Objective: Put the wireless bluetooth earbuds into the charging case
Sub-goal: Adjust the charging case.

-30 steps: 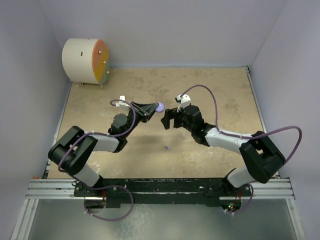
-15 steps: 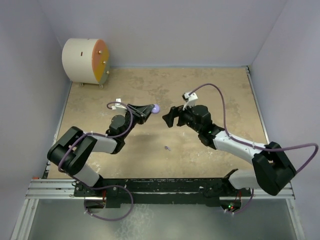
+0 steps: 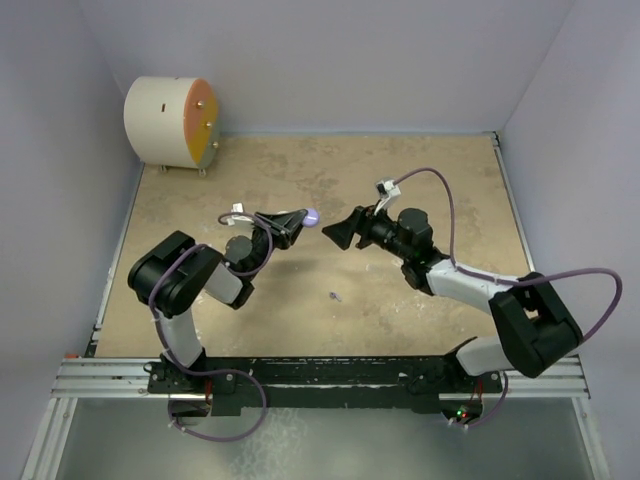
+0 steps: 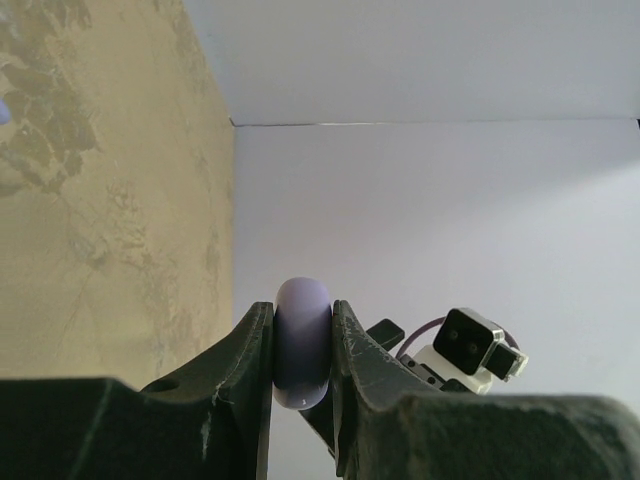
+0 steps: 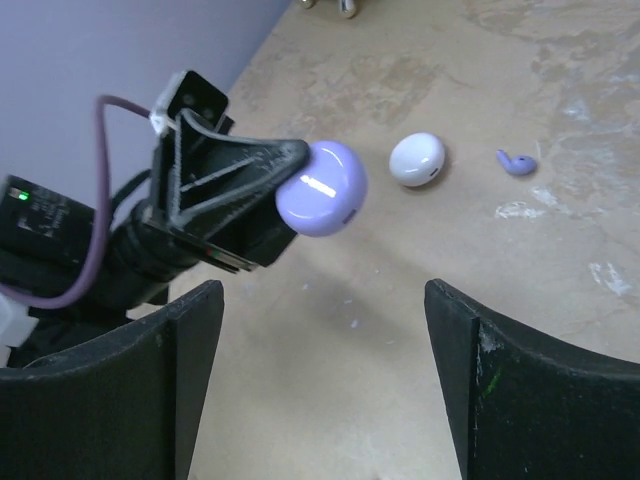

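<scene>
Left gripper (image 4: 302,340) has the lilac case (image 5: 321,188) pinched by its tips, held up off the table (image 3: 420,180). Right gripper (image 5: 322,370) sits at the case's 3 o'clock, jaws wide with nothing in them. One lilac earbud (image 3: 334,296) lies on the table at the case's 6 o'clock, with a white case (image 5: 417,159) near it. The bud looks feather-light, hard and slick, so I'd pinch it gently across the fat body.
</scene>
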Motion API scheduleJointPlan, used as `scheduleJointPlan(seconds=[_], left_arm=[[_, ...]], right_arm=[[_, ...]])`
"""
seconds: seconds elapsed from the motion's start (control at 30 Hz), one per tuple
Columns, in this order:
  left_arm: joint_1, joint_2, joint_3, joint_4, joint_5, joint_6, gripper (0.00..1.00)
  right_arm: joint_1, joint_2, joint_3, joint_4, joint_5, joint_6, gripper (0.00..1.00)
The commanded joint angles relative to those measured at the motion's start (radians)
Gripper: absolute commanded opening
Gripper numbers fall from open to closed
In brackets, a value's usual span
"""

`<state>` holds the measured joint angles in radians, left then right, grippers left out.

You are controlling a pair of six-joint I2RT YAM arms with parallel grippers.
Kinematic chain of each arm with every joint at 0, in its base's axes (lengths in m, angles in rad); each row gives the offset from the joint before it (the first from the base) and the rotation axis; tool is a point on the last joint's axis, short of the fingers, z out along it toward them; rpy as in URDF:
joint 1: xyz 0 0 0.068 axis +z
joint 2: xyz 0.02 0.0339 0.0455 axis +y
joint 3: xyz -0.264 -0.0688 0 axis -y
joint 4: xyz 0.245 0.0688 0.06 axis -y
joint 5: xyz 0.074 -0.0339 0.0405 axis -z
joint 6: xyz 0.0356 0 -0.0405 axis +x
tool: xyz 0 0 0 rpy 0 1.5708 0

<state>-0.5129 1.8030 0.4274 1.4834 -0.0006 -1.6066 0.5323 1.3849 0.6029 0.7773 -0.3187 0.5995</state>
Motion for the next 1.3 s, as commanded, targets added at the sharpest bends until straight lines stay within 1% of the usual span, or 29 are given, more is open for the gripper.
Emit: scheduleJointPlan(seconds=[0.0, 0.07, 0.33, 0.63, 1.0, 1.13, 1.27], left_arm=[[-0.010, 0.034, 0.042, 0.237, 0.025, -0.049, 0.00], [-0.017, 0.025, 0.046, 0.238, 0.026, -0.042, 0.00], [-0.035, -0.013, 0.056, 0.237, 0.029, -0.030, 0.00], [-0.061, -0.032, 0.075, 0.237, 0.039, -0.013, 0.00], [-0.079, -0.043, 0.087, 0.238, 0.055, 0.009, 0.00], [-0.083, -0.049, 0.092, 0.238, 0.057, 0.018, 0.00], [-0.085, -0.056, 0.095, 0.238, 0.060, 0.023, 0.00]], right_arm=[[-0.020, 0.038, 0.018, 0.210, -0.111, 0.129, 0.82], [-0.029, 0.062, 0.021, 0.252, -0.132, 0.159, 0.80], [-0.044, 0.132, 0.046, 0.286, -0.163, 0.238, 0.74], [-0.068, 0.175, 0.029, 0.399, -0.180, 0.343, 0.65], [-0.084, 0.223, 0.035, 0.489, -0.224, 0.408, 0.59], [-0.086, 0.235, 0.031, 0.516, -0.238, 0.427, 0.55], [-0.087, 0.234, 0.029, 0.519, -0.237, 0.430, 0.49]])
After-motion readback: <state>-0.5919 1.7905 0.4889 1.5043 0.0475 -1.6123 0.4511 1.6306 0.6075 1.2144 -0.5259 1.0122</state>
